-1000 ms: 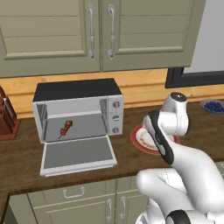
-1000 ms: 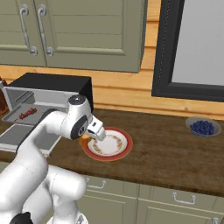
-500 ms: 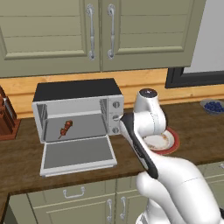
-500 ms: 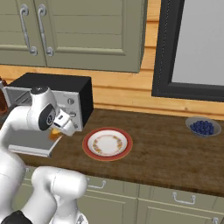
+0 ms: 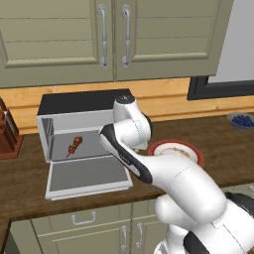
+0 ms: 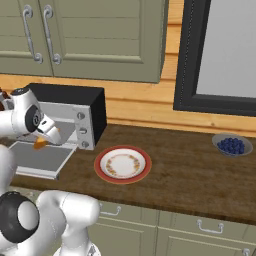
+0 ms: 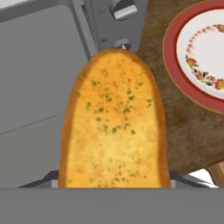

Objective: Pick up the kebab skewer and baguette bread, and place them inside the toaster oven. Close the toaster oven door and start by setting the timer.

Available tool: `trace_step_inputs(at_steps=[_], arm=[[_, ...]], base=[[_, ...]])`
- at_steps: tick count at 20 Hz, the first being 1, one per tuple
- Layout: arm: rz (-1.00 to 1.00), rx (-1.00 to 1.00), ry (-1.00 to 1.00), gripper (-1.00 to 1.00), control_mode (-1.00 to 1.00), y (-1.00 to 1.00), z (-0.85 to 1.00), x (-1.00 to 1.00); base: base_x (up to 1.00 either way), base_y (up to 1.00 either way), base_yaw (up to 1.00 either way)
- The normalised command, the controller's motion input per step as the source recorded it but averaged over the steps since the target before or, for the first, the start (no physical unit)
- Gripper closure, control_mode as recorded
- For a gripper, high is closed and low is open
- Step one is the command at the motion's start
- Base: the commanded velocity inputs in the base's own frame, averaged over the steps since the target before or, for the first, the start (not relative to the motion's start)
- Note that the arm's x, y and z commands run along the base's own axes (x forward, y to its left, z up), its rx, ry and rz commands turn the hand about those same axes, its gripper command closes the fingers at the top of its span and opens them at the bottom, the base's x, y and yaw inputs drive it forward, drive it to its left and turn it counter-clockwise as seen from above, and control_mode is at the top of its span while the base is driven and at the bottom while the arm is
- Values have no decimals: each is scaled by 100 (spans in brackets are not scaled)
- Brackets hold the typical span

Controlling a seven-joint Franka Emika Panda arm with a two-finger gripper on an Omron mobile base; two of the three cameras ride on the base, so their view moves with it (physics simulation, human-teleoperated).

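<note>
The two-finger gripper point(image 6: 41, 142) clasps the stubby golden-orange, herb-flecked baguette bread point(image 7: 114, 122) above the boxy silver toaster oven's point(image 5: 82, 126) lowered flat grey glass door point(image 5: 88, 174). Inside lies the thin red-brown kebab skewer point(image 5: 75, 145); a round red-rimmed ceramic plate point(image 6: 123, 164) sits nearby on dark wood.

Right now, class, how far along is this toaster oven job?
Done: the kebab skewer lies inside the toaster oven. In hand: the end effector holds the baguette bread above the lowered toaster oven door. Left: put the bread inside, shut the door, set the timer.
</note>
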Motion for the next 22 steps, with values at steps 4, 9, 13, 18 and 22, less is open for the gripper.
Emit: trace_step_inputs(at_steps=[4,9,13,18,22], arm=[[0,-2,0,100,-100,70,-3,60],[0,0,3,100,-100,1,-10,49],[0,0,6,100,-100,0,-45,21],[0,0,1,100,-100,10,-25,40],[0,0,0,100,-100,17,-12,29]], base=[[0,0,0],[0,0,0],[0,0,0],[0,0,0],[0,0,0]])
